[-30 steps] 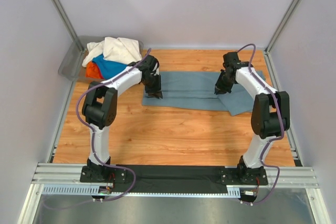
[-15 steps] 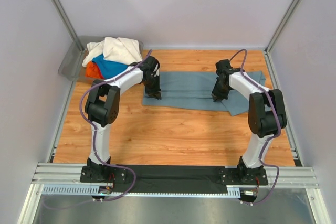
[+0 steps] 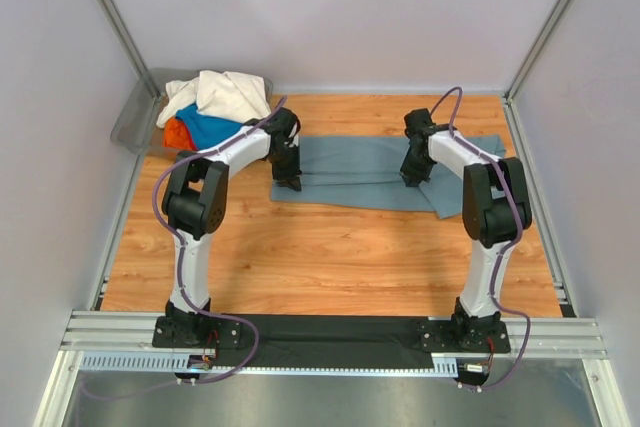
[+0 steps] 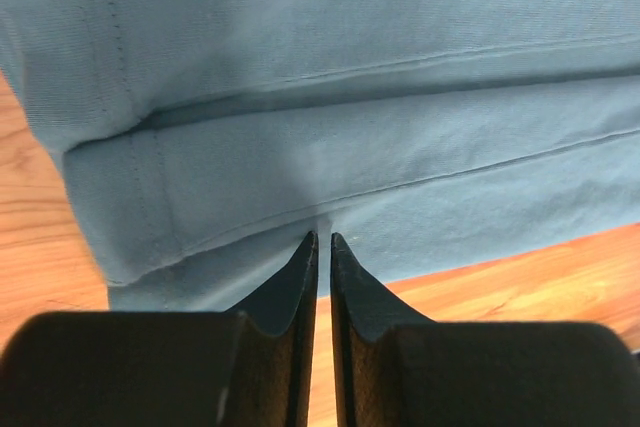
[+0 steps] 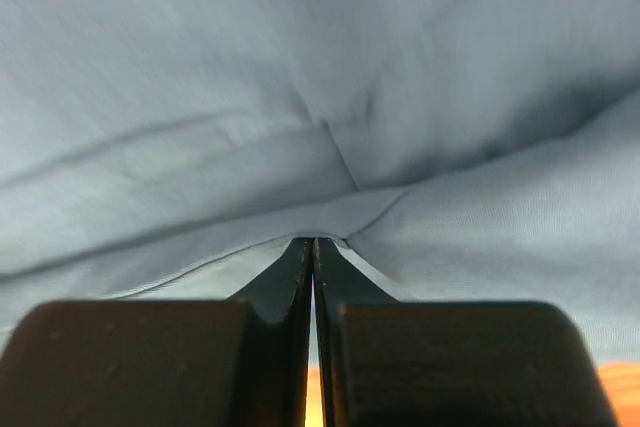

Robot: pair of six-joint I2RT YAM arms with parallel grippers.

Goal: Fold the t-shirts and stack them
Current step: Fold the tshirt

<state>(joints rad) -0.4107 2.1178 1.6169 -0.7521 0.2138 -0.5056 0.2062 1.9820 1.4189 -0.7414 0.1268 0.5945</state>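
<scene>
A slate grey-blue t-shirt (image 3: 365, 169) lies folded into a long strip across the far half of the wooden table. My left gripper (image 3: 288, 183) is down at the strip's left end. In the left wrist view its jaws (image 4: 322, 238) are almost together, pinching the near folded edge of the t-shirt (image 4: 350, 67). My right gripper (image 3: 411, 179) is down on the strip's right part. In the right wrist view it (image 5: 313, 240) is shut on a puckered fold of the t-shirt (image 5: 300, 67). A cream-white (image 3: 228, 92), a bright blue (image 3: 210, 128) and a red-orange t-shirt (image 3: 176, 134) are heaped at the far left.
The heap of t-shirts sits in a grey plastic bin (image 3: 133, 119) at the far left corner. White walls and metal posts enclose the table (image 3: 300, 247) on three sides. Both arm bases stand on the rail at the near edge.
My right gripper lowered onto the strip and shut on the cloth. My left gripper's jaws narrowed onto the near folded edge, and it shifted slightly left.
</scene>
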